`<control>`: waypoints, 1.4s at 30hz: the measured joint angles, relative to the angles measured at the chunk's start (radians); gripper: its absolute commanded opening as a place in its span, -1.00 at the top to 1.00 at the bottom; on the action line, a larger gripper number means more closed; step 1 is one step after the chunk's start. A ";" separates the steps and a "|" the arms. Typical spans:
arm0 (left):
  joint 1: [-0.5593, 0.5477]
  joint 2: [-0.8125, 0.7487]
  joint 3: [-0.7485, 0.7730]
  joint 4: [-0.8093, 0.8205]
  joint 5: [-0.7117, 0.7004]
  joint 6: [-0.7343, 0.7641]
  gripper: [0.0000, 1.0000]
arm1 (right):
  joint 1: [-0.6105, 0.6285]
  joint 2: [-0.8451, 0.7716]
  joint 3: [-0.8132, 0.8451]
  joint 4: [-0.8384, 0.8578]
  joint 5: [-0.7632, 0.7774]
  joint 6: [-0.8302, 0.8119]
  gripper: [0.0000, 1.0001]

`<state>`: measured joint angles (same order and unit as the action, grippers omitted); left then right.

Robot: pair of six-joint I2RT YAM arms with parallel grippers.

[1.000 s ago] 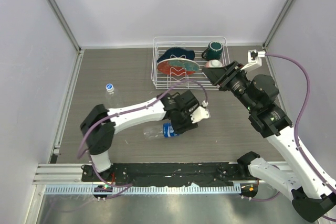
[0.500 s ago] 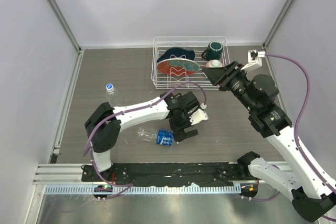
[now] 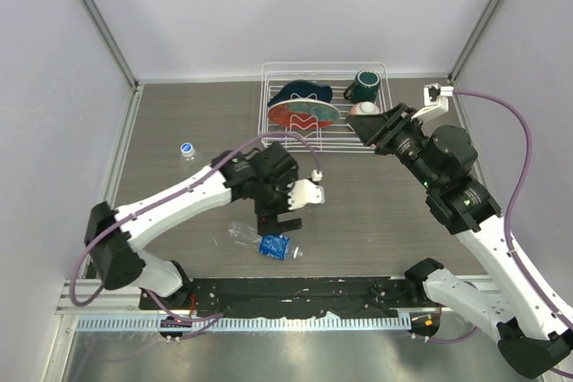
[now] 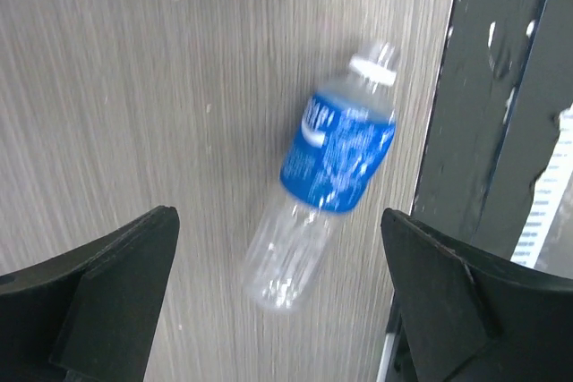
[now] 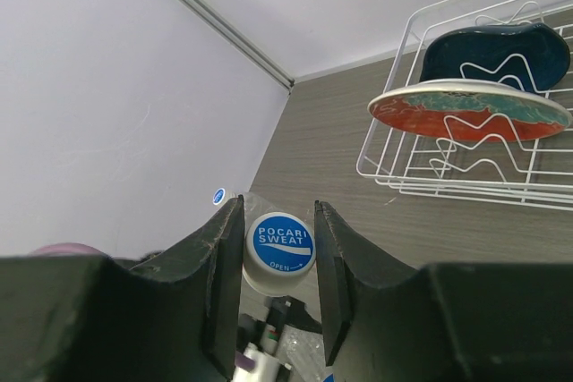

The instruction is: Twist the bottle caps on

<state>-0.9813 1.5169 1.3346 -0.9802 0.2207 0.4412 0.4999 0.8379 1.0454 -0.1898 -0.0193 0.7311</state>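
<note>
The blue-labelled bottle (image 3: 267,241) lies on its side near the table's front edge, its open neck (image 4: 374,64) pointing right along the black rail. My left gripper (image 3: 279,213) hovers just above it, open, with the bottle (image 4: 329,176) free between the wide fingers (image 4: 107,297). The plain bottle (image 3: 187,152) stands upright at the left with a blue cap (image 5: 219,195) on it. My right gripper (image 3: 363,128) is raised beside the dish rack, shut on a white bottle cap (image 5: 279,246) with a blue printed top.
A white wire dish rack (image 3: 269,109) at the back holds two plates (image 3: 303,114) and a dark green mug (image 3: 363,87). The black mounting rail (image 4: 501,131) runs along the front edge, close to the lying bottle's neck.
My left gripper opened and let go of the labelled bottle, which now lies a little nearer the front edge. The left arm then drew back to the left. The right arm has not moved.
</note>
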 measured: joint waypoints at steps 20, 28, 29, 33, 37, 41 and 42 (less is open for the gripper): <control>0.238 -0.244 -0.402 -0.016 0.090 0.461 -0.99 | 0.000 0.018 0.017 -0.014 -0.014 -0.014 0.88; 0.256 -0.188 -0.410 0.066 0.094 0.526 -1.00 | 0.000 0.018 0.017 -0.005 -0.035 -0.015 0.88; 0.256 -0.185 -0.413 0.065 0.095 0.537 -0.99 | 0.000 0.018 0.017 -0.005 -0.035 -0.015 0.87; 0.256 -0.182 -0.437 0.058 0.095 0.585 -0.99 | 0.000 0.019 0.017 -0.005 -0.036 -0.018 0.88; 0.256 -0.178 -0.473 0.054 0.095 0.616 -0.99 | 0.000 0.022 0.017 -0.005 -0.039 -0.019 0.88; 0.257 -0.177 -0.518 0.063 0.094 0.623 -0.99 | 0.000 0.027 0.018 -0.005 -0.044 -0.021 0.88; 0.257 -0.177 -0.530 0.071 0.093 0.623 -0.99 | 0.000 0.029 0.018 -0.005 -0.046 -0.021 0.88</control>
<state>-0.7242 1.3399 0.8047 -0.9096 0.3138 1.0641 0.4999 0.8665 1.0634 -0.1951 -0.0650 0.7097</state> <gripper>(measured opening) 0.996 0.379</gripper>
